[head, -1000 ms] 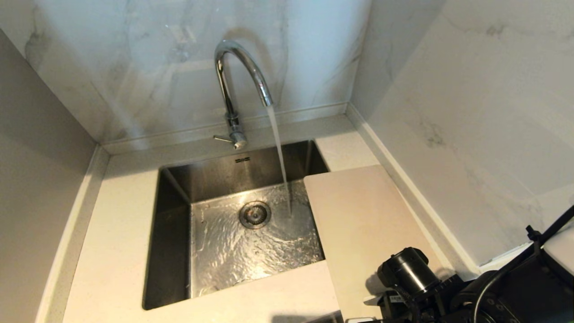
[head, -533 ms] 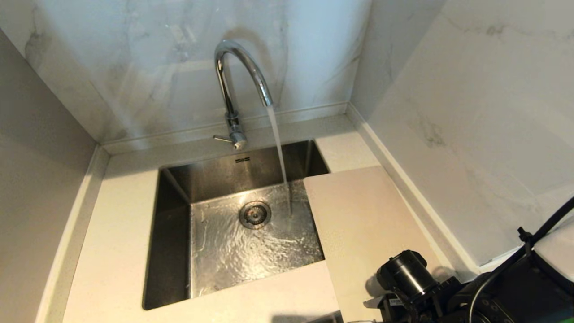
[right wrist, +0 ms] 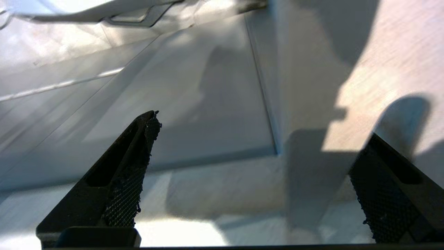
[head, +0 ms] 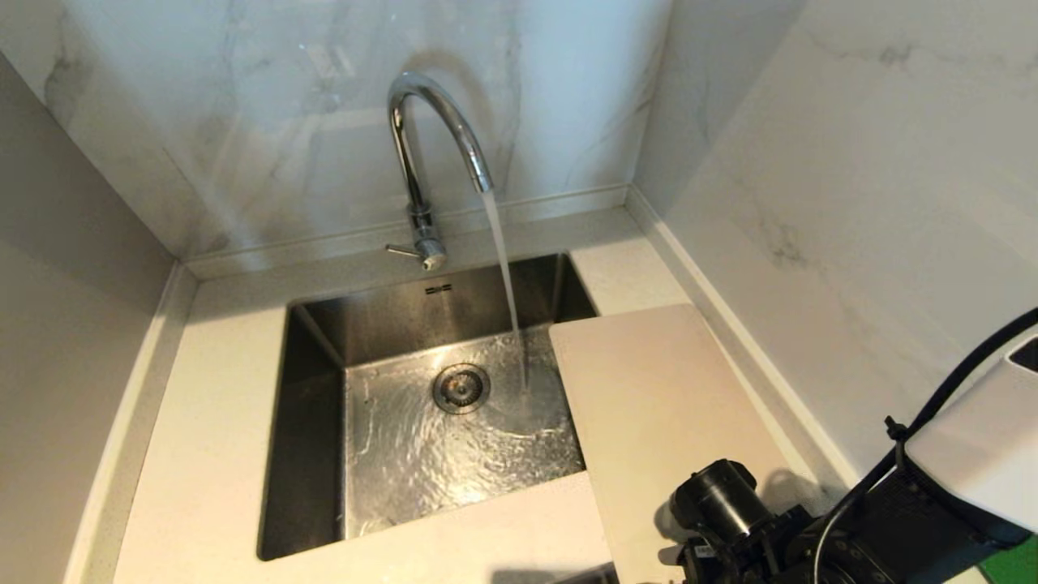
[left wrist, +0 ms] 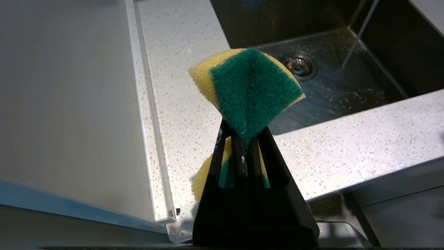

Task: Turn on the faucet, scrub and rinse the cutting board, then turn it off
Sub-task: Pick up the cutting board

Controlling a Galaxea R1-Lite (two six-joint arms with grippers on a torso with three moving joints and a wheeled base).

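Moved: right arm (head: 819,527) has slid lower/closer at the bottom right corner since a sec ago; board, tap didn't budge.
Right gripper (right wrist: 256,166): jaws spread wide, nothing in them.
Left gripper (left wrist: 244,156): pinched tight on a yellow/green sponge (left wrist: 248,90), near the counter's front edge.
Cutting board (head: 661,414): cream, plain, flat on the counter right of the sink (head: 312,422), left edge overhanging the basin.
Faucet (head: 426,162): chrome, behind the sink, water running.
Room: speckled counter (head: 203,454), marble walls (head: 851,203) close on the right and at the back.
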